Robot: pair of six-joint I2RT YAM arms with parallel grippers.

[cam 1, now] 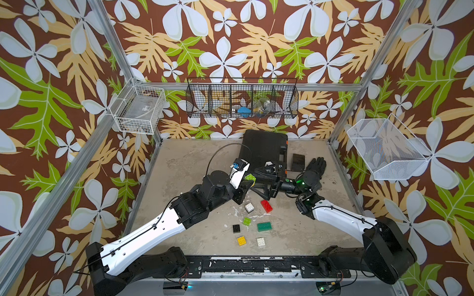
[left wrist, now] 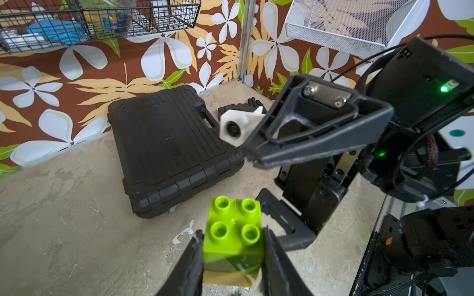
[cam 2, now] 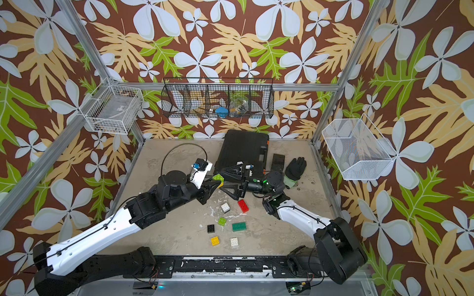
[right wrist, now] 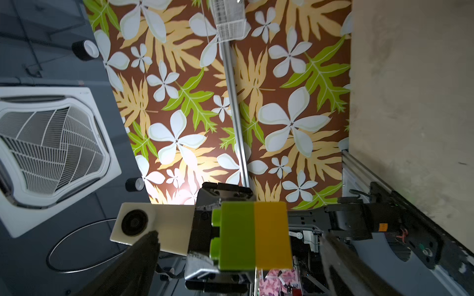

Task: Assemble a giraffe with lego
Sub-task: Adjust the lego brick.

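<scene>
Table [cam 1: 179, 174]: scuffed and hard, so a dropped brick would likely bounce or skate out of easy reach. Black case [cam 1: 264, 146]: lies at the back, just behind the working point, and a wide swing by either arm could strike its near edge. Right gripper [cam 1: 254, 180]: jaws stand wide apart, one to each side of the held piece and touching nothing. If they back away crookedly, a finger could clip the piece and twist it in the other claw. Left gripper [left wrist: 232, 243]: clamped on the stack [right wrist: 252, 235], a lime green brick [left wrist: 233, 228] seated on a yellow brick [right wrist: 272, 235]. The stack is held clear of the table, in front of the case and between the two claws. It is the only joined part of the build so far. The fingers bear on the stack's sides (the yellow half is largely hidden in the left wrist view), so a hard press from the next brick could pivot it in the grip. The press could also part the pair if the seating is incomplete, and I cannot confirm full seating. Loose lego: the red brick [cam 1: 266, 206], the dark green brick [cam 1: 264, 226] and five small squares [cam 1: 249, 207] lie close together toward the front. A claw reaching for one may nudge its neighbour.
</scene>
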